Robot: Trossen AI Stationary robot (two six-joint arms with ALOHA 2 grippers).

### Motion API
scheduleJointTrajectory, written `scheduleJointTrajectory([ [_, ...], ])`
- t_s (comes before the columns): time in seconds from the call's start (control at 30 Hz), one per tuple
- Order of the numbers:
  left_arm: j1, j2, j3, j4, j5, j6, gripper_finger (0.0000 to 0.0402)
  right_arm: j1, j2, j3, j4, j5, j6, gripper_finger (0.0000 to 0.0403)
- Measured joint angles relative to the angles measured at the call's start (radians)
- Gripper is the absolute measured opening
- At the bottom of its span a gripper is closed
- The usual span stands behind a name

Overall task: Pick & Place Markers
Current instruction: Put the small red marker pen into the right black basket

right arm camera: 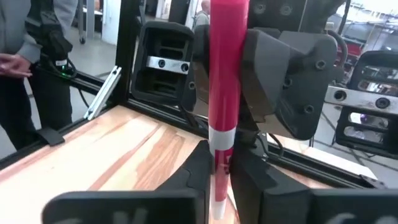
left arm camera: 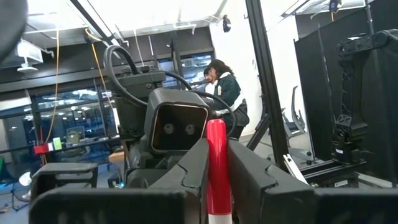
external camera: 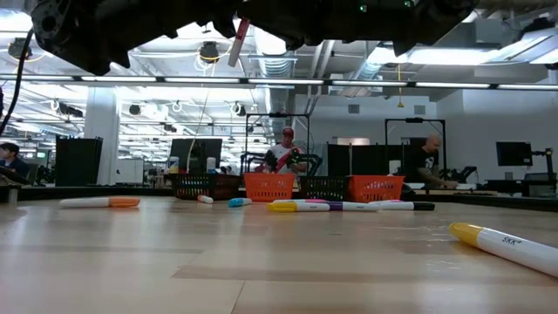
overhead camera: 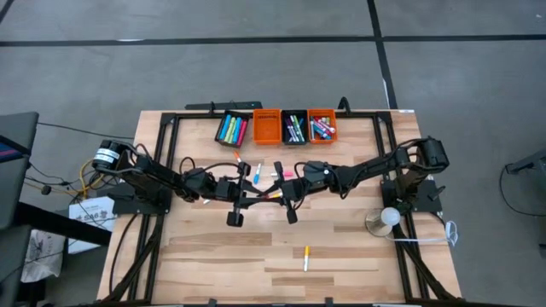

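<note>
Above the table (overhead camera: 213,256), both hands (overhead camera: 266,195) clamp one red marker (right arm camera: 222,74).

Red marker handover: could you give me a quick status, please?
Left gripper shut on the red marker, above mid-table. Right gripper shut on the same marker, facing it. Other markers loose below; nothing in the way.

The left gripper (left arm camera: 216,180) pinches a red marker (left arm camera: 216,158) upright between its fingers (left arm camera: 193,168). At 12 o'clock beyond it sits the other arm's camera (left arm camera: 177,127); at 1 o'clock, a person (left arm camera: 225,93).
</note>
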Motion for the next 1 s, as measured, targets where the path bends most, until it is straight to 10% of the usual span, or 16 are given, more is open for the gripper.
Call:
scheduleJointTrajectory([
  [1.0,0.004,-0.071,0.000,-0.157,-0.132,-0.068,0.0167,-0.020,0.000,-0.001,-0.057,0.003,0.040,0.0031],
])
